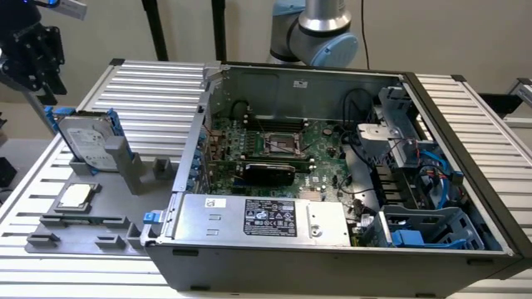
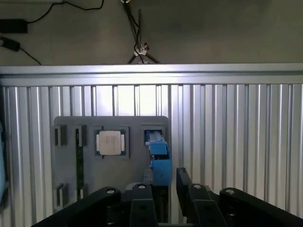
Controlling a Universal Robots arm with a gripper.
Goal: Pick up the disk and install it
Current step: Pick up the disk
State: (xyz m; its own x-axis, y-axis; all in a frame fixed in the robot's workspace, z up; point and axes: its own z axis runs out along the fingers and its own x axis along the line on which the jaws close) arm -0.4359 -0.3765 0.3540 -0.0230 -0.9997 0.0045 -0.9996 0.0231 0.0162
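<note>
- the disk [image 1: 83, 140] [image 2: 160, 163] stands on edge in a grey holder [image 1: 124, 165] at the exterior view's left, outside the computer case [image 1: 332, 268]; its labelled face is turned toward the camera, and blue rails run along its edges.
- in the wrist view the disk is seen edge-on, as a narrow blue strip rising from the grey fixture plate [image 1: 91, 218] [image 2: 66, 156].
- the gripper [image 1: 37, 84] [image 2: 164, 191] hangs in the air above the disk, a little toward the exterior view's left, and is not touching it.
- its black fingers [image 2: 142, 203] are spread apart and hold nothing; in the wrist view the blue edge of the disk lines up with the gap between them.
- 1 small square silver chip [image 1: 75, 196] [image 2: 110, 142] lies flat in a recess of the same fixture plate, near the disk and apart from it.
- the fixture plate rests on a slatted aluminium table [image 1: 149, 75] [image 2: 236, 142].
- the computer case lies on its side with its panel off, just beside the fixture plate on the exterior view's right.
- inside it are a green motherboard [image 1: 275, 146], a silver power supply [image 1: 266, 217] with a black label along the near wall, and a grey drive cage [image 1: 424, 227] with blue parts in the near corner at the exterior view's right.
- the robot arm [image 1: 320, 28] rises behind the case.
</note>
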